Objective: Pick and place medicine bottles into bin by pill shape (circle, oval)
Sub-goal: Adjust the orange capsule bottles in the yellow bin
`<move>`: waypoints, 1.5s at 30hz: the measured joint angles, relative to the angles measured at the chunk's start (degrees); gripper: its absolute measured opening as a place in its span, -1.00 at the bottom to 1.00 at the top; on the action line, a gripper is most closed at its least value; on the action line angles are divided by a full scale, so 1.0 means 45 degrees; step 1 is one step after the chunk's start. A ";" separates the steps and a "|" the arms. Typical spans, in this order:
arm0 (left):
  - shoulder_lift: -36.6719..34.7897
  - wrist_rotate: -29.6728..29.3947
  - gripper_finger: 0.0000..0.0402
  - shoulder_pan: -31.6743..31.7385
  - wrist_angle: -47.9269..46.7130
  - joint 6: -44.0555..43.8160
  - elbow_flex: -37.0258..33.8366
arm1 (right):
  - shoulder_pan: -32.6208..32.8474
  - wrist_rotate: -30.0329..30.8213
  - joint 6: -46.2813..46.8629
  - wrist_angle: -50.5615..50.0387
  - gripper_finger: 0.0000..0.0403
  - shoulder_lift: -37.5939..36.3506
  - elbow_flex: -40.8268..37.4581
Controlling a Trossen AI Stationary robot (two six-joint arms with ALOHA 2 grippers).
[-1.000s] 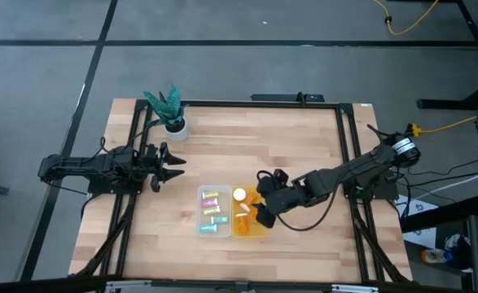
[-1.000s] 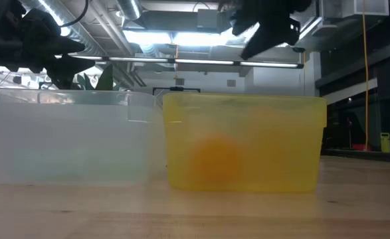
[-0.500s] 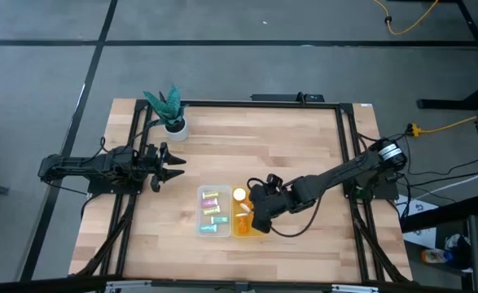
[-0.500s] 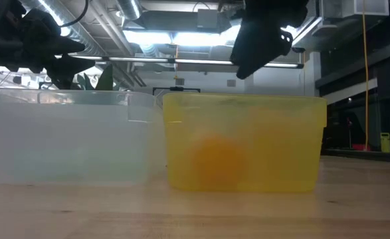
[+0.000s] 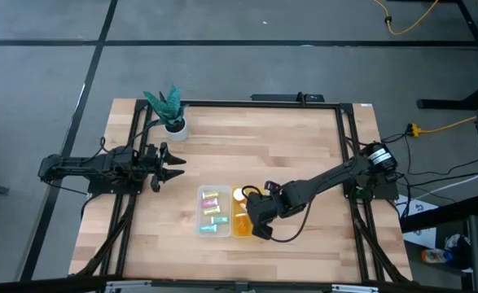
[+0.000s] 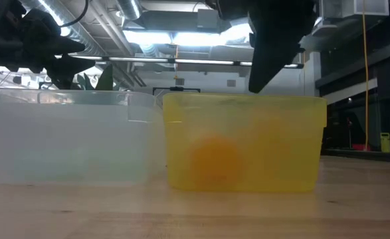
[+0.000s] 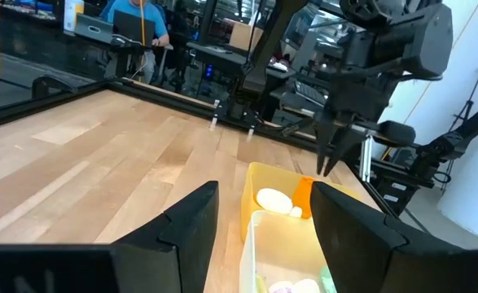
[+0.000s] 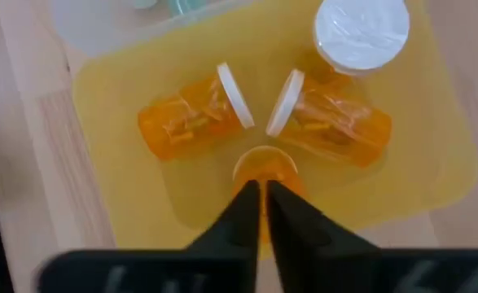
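Right wrist view: my right gripper point(image 8: 259, 203) closes on an orange bottle point(image 8: 263, 167) in the yellow bin point(image 8: 434, 175), mid-grasp; next I grip it beside the two lying bottles.

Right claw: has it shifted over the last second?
Yes. The right claw has come down lower above the yellow bin.
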 joint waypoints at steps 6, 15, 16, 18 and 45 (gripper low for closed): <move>0.0000 0.0001 -0.05 -0.0002 0.0003 0.0000 0.0000 | 0.0000 -0.0533 -0.0021 0.0033 -0.95 -0.0010 0.0004; 0.0000 0.0002 -0.05 -0.0002 0.0004 0.0001 0.0000 | -0.0107 -0.0912 -0.0112 0.0157 -0.98 0.0432 -0.0132; 0.0000 0.0000 -0.05 0.0002 -0.0001 0.0000 0.0000 | -0.0151 -0.0907 -0.0158 0.0228 -0.98 0.0479 -0.0132; 0.0000 0.0003 -0.05 -0.0002 0.0000 0.0002 0.0000 | -0.0223 -0.0927 -0.0329 0.0261 -0.99 0.0553 -0.0132; 0.0000 0.0003 -0.05 0.0003 0.0002 0.0010 0.0003 | -0.1137 -0.1617 -0.1370 0.2045 -0.99 0.1141 -0.0166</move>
